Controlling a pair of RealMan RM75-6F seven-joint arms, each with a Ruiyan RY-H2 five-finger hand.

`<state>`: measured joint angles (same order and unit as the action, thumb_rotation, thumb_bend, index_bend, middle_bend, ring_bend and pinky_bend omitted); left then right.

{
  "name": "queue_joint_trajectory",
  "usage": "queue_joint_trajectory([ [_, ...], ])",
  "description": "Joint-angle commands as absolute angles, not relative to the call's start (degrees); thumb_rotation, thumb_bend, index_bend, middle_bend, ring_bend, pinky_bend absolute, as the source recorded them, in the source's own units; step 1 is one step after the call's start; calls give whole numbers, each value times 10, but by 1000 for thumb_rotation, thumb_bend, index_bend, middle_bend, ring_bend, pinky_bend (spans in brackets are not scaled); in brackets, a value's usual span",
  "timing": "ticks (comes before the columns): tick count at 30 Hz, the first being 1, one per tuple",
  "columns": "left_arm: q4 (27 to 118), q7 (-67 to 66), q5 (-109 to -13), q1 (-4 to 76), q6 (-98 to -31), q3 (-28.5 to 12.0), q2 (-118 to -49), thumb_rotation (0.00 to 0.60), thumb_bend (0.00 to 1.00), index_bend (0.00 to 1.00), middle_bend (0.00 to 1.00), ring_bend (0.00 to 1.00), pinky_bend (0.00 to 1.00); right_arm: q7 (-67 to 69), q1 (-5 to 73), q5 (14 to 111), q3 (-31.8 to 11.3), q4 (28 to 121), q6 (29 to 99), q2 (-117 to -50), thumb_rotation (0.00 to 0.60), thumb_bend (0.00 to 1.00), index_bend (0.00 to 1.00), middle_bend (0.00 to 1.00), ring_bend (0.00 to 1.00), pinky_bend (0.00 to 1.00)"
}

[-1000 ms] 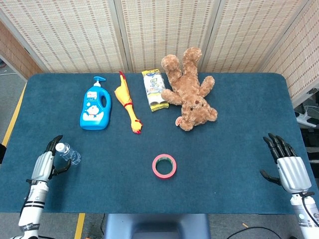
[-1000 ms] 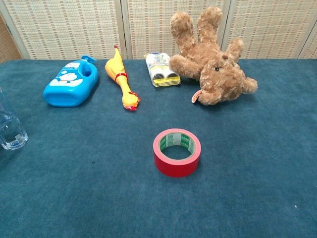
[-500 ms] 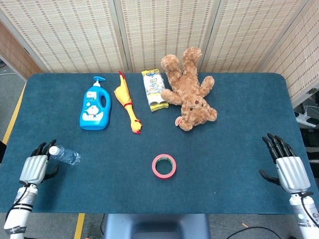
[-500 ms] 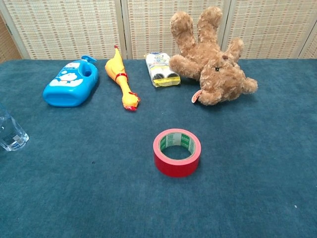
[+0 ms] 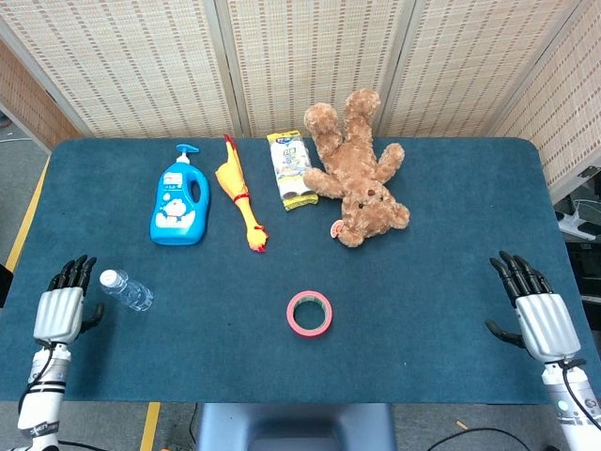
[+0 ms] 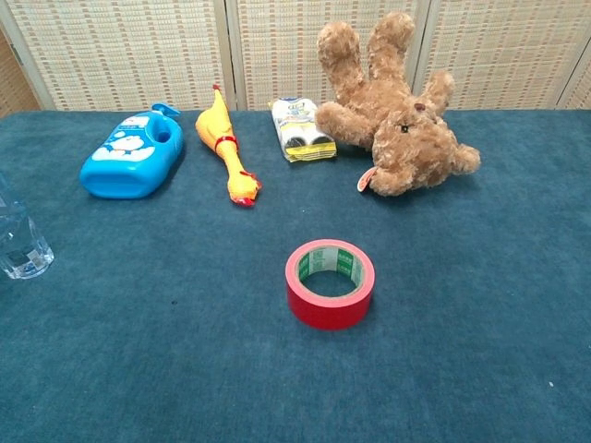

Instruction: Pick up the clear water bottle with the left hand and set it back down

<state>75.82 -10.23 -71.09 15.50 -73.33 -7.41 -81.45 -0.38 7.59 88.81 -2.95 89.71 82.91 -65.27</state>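
The clear water bottle (image 5: 126, 290) with a white cap stands on the blue table near its left edge; the chest view shows only its lower part (image 6: 18, 238) at the frame's left border. My left hand (image 5: 62, 309) is to the left of the bottle, apart from it, fingers straight and holding nothing. My right hand (image 5: 533, 308) hovers over the table's right edge, fingers spread and empty. Neither hand shows in the chest view.
A blue detergent bottle (image 5: 178, 205), a yellow rubber chicken (image 5: 239, 202), a packet of rolls and a brown teddy bear (image 5: 357, 171) lie across the far half. A red tape roll (image 5: 310, 313) sits near the middle front.
My left hand has let go of the bottle and pulled back to the left. The bottle now stands free on the table. The right hand has barely moved.
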Motion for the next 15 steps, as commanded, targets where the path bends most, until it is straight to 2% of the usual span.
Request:
queue_joint_trajectory([
  [1,767,-100,-716,155,-740,-76,-815,600,380,0,0,0,164,-3,75,889,-29,896,831,-653,600,102,0,0,0,170],
  [9,801,-108,-727,162,-751,-85,-810,600,380,0,0,0,165,2,71,891,-28,895,837,-651,600,102,0,0,0,170],
  [15,785,-122,-717,165,-743,-86,-810,600,381,0,0,0,164,8,70,891,-28,894,840,-650,600,102,0,0,0,170],
])
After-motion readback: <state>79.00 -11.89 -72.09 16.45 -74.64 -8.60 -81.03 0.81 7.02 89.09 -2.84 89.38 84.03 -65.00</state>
